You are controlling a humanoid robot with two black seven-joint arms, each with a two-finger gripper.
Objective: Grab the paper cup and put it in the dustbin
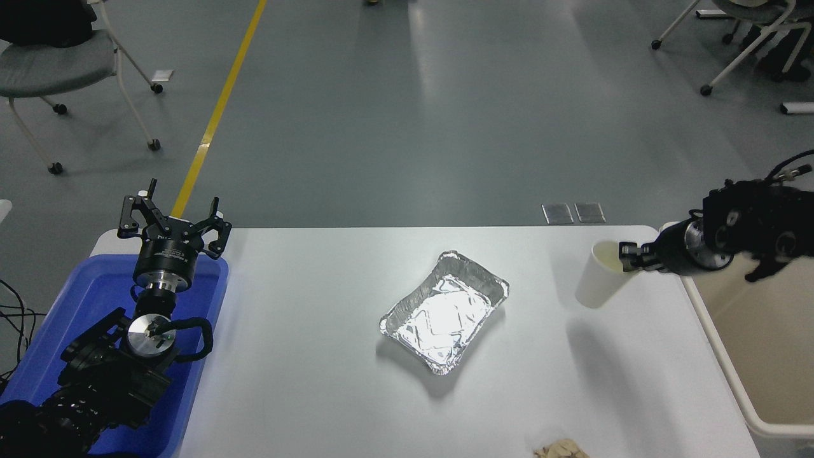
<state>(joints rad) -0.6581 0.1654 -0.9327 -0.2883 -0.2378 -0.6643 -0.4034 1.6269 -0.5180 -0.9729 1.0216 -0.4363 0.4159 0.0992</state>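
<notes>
The white paper cup (pixel 598 277) hangs tilted above the table's right part, its shadow below it on the tabletop. My right gripper (pixel 626 256) is shut on the cup's rim and comes in from the right edge. The cream-beige dustbin (pixel 712 343) stands just off the table's right side, right of the cup. My left gripper (pixel 170 222) is open and parked at the lower left over the blue tub.
A crinkled silver foil tray (pixel 444 312) lies in the table's middle. A bright blue tub (pixel 82 305) sits at the left edge. A crumpled brownish scrap (pixel 559 450) lies at the front edge. Chairs stand on the floor beyond.
</notes>
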